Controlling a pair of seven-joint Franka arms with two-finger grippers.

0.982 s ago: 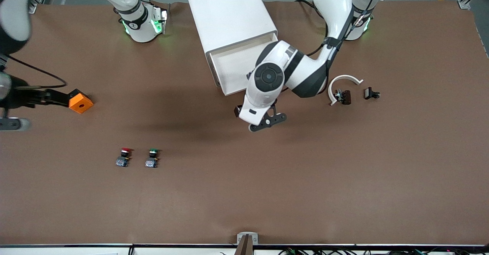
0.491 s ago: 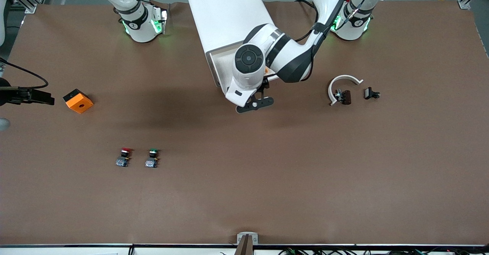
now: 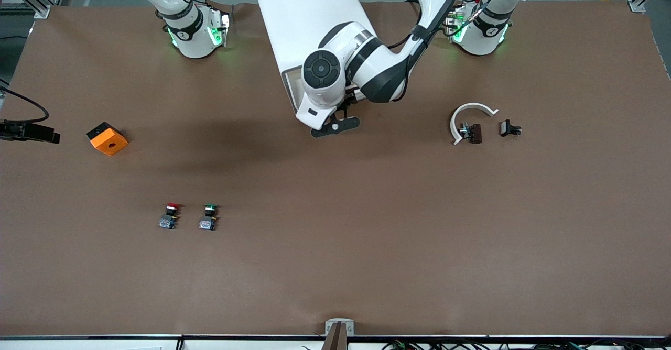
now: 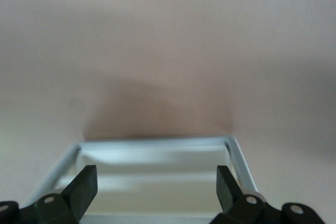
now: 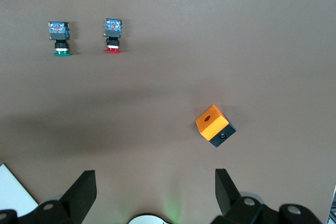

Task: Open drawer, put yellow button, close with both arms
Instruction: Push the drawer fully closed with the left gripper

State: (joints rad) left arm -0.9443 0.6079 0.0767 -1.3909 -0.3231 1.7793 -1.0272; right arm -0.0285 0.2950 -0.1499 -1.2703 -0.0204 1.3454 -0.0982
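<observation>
The drawer [image 3: 292,87] is the top one of the white cabinet [image 3: 309,20], which stands on the worktop [image 3: 367,245] between the two arm bases. It sticks out a long way toward the front camera, and most of it is hidden under the left arm [image 3: 367,69]. The left wrist view shows its pale rim and its white inside.

The left tool [image 4: 155,182] hangs over the front part of the drawer. Its two black fingers [image 4: 84,182] are spread wide apart and hold nothing.

The right tool [image 5: 155,187] is up over the right arm's end of the worktop, near an orange block [image 3: 107,139] with a round hole in its top. Its fingers are spread wide too (nothing sits between them).

A red button [image 3: 170,216] and a green button [image 3: 209,217] lie side by side, nearer to the front camera than the orange block. They are just beside each other but do not touch.

Toward the left arm's end of the worktop lies a white curved piece [image 3: 469,110]. A small dark part [image 3: 472,132] touches it, and another small black part [image 3: 509,128] lies near.
</observation>
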